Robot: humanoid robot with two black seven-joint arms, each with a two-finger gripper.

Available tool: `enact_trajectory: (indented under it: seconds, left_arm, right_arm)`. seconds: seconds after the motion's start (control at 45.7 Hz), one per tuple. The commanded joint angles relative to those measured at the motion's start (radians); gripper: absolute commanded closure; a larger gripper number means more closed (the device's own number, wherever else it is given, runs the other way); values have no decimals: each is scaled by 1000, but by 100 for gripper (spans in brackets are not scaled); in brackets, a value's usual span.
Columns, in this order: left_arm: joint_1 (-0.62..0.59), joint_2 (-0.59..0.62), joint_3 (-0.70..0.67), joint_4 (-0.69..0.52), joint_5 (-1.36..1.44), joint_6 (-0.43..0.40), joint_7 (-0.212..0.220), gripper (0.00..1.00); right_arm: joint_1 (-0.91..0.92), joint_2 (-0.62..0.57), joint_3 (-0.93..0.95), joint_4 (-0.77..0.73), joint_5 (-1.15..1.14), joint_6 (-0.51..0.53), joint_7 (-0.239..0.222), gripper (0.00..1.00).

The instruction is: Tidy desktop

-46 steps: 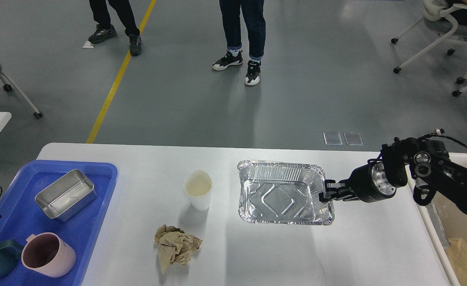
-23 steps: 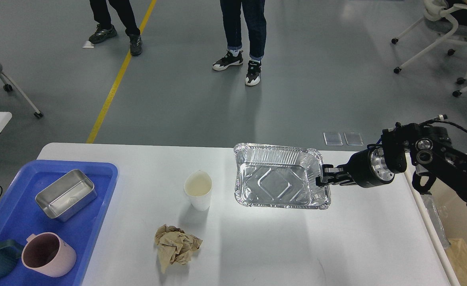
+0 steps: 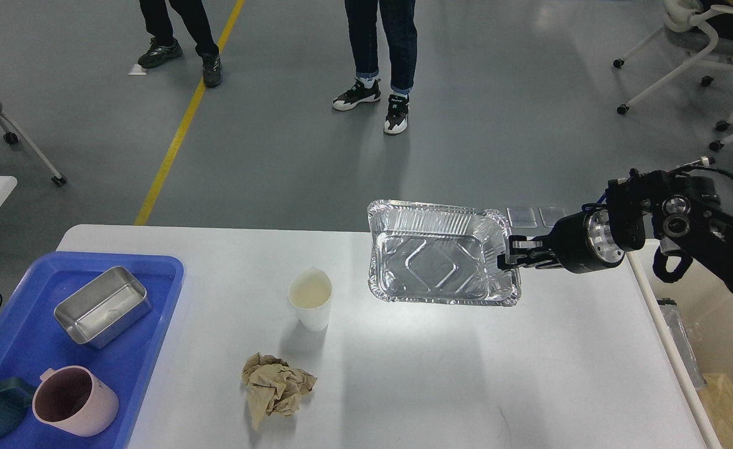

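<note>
The foil tray [image 3: 444,260] has risen since a moment ago and now hangs clear above the worktop [image 3: 403,374], tilted slightly toward us. The right gripper [image 3: 508,259] has its jaws clamped on the tray's right rim, the arm reaching in from the right with the gripper slanting steeply down. On the white worktop I count one paper cup [image 3: 310,297], one crumpled brown paper [image 3: 274,385] and one blue tray [image 3: 23,349] at the left holding one steel tin [image 3: 101,305] and two mugs [image 3: 74,400].

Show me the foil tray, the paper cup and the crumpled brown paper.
foil tray [image 3: 442,265]: head view, embossed bottom.
paper cup [image 3: 310,304]: head view, front wall.
crumpled brown paper [image 3: 275,387]: head view, middle of wad.
</note>
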Motion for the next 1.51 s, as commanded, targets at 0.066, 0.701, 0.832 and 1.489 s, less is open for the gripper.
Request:
enact_trajectory:
  seconds: [0.066, 0.701, 0.832, 1.489]
  left_arm:
    - [-50, 11, 8, -245, 178, 0, -3, 3]
    - [-151, -410, -60, -334, 324, 237, -15, 3]
    - [-105, -409, -98, -320, 262, 210, 0, 3]
    - [30, -542, -293, -302, 393, 634, -432, 3]
  right_arm:
    - [-12, -15, 24, 4, 0, 0, 0, 100]
    - [-64, -58, 63, 33, 2, 2, 2, 100]
    - [-73, -58, 86, 33, 2, 3, 2, 100]
    - [-60, -61, 92, 33, 37, 26, 0, 100]
